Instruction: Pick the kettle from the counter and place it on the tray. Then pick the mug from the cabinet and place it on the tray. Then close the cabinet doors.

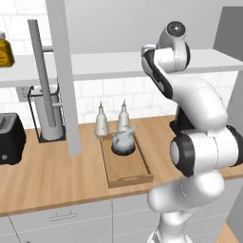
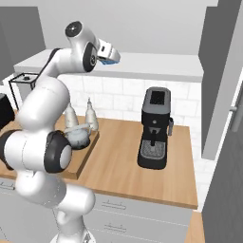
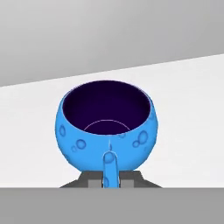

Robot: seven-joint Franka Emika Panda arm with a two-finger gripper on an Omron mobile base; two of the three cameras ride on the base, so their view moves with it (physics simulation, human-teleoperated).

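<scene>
Gripper (image 3: pixel 111 183) reaches up to the white shelf (image 1: pixel 114 64) of the cabinet (image 2: pixel 142 64), jaws drawn nearly together on the little side handle of the blue mug (image 3: pixel 105 124) (dark inside, pitted glaze, upright on the shelf). Kettle (image 1: pixel 123 142) sits at the far end of the wooden tray (image 1: pixel 128 173) on the counter (image 1: pixel 52 178), just in front of 2 pale bottles (image 1: pixel 102 122). A black coffee machine (image 2: pixel 154 128) stands to the right, a yellow jar (image 1: pixel 4 52) at the shelf's left end; its label is too blurred to read.
</scene>
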